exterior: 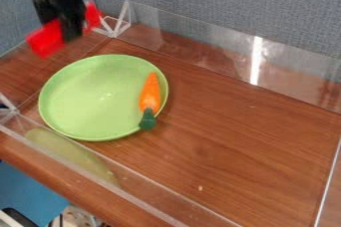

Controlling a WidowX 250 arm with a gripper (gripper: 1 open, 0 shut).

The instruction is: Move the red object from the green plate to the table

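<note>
The gripper (62, 24) pinches the red block (51, 37) mid-length — lifted above the green plate's (80, 121) far-left rim, ends slanting.

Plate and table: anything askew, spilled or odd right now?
Nothing spilled or damaged. The red block hangs tilted in the gripper, lifted clear of the green plate. The carrot lies on the plate's right rim, its green top overhanging slightly.
</note>
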